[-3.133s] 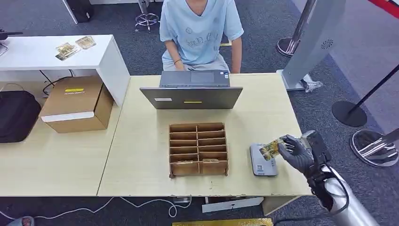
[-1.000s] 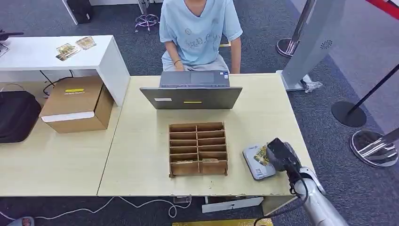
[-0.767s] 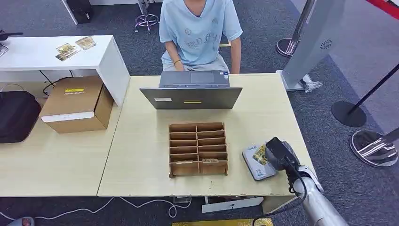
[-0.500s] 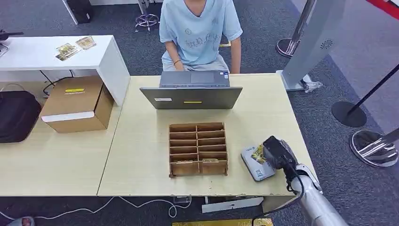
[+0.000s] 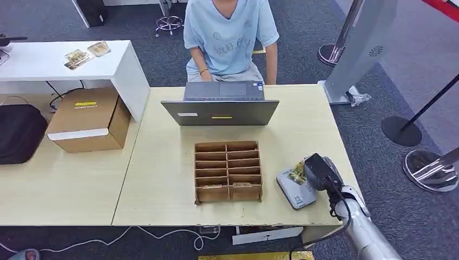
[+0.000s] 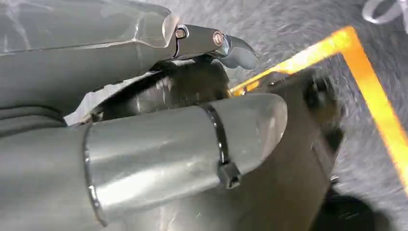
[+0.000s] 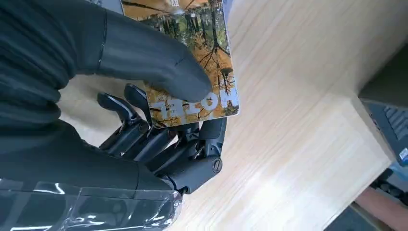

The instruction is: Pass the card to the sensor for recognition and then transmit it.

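Card (image 7: pixel 192 62), thin, orange-yellow with a tree print, held over grey flat sensor pad (image 5: pixel 295 189) for recognition.
Pinched between thumb and fingers of right robot hand (image 5: pixel 319 172) near worktop (image 5: pixel 162 184) edge; next, probably lifting clear and passing onward without loosening.

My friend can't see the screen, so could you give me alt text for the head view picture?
A robot hand holds a picture card over a small grey sensor at the right of a pale wooden table. Left of the sensor stands a cardboard organizer; beyond it, a person sits at a laptop.
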`<state>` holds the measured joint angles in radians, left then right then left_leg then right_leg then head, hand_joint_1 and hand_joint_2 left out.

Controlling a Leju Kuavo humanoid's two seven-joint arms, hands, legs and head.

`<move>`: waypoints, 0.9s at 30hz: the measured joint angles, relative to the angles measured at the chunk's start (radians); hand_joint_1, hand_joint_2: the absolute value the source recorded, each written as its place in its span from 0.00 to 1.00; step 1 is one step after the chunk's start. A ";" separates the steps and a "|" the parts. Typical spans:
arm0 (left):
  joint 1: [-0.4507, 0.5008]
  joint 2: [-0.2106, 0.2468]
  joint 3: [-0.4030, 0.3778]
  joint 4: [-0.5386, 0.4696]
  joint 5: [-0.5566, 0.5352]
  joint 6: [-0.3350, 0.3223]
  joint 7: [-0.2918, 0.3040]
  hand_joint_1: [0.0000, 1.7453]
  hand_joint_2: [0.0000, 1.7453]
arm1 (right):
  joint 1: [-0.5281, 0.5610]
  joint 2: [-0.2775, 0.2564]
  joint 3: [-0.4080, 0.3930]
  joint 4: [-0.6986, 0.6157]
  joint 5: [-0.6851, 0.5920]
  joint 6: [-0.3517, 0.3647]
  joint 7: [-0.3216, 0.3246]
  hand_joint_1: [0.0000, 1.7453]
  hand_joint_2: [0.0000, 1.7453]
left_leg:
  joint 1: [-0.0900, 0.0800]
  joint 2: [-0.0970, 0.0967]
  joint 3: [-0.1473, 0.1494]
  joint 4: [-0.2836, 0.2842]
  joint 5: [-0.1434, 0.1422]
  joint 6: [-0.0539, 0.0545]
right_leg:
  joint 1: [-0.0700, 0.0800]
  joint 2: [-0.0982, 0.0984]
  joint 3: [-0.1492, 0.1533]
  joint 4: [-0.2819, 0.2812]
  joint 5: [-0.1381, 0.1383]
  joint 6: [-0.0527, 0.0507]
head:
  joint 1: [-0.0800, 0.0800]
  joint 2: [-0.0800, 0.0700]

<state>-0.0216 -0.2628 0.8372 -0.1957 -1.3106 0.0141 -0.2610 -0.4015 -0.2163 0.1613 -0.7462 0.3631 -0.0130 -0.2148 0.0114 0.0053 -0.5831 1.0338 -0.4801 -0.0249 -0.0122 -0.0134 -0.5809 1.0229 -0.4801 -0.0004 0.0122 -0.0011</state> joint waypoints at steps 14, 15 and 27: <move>-0.043 0.118 -0.852 -0.001 -0.250 0.059 0.002 0.00 0.00 | 0.067 0.023 -0.147 -0.131 -0.179 -0.144 -0.077 1.00 1.00 | 0.000 -0.004 -0.001 0.000 0.001 0.000 | 0.000 -0.003 0.000 0.001 0.000 0.000 | 0.000 0.000; -0.051 0.122 -0.908 -0.001 -0.249 0.059 0.008 0.00 0.00 | 0.074 0.025 -0.154 -0.143 -0.181 -0.158 -0.083 1.00 1.00 | 0.000 -0.004 -0.001 0.000 0.001 0.000 | 0.000 -0.003 0.000 0.001 0.000 0.000 | 0.000 0.000; -0.162 0.137 -1.431 -0.012 -0.228 0.032 0.092 0.00 0.00 | 0.119 0.049 -0.199 -0.252 -0.135 -0.349 -0.180 1.00 1.00 | 0.000 -0.009 -0.006 0.000 0.002 0.000 | 0.000 -0.008 0.000 0.001 0.000 0.000 | 0.000 0.000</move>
<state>-0.1837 -0.1259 -0.5941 -0.2075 -1.5381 0.0465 -0.1694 -0.2830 -0.1671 -0.0374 -0.9980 0.2277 -0.3620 -0.3952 0.0115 -0.0037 -0.5887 1.0336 -0.4780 -0.0244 -0.0123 -0.0213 -0.5813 1.0234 -0.4803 -0.0001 0.0122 -0.0011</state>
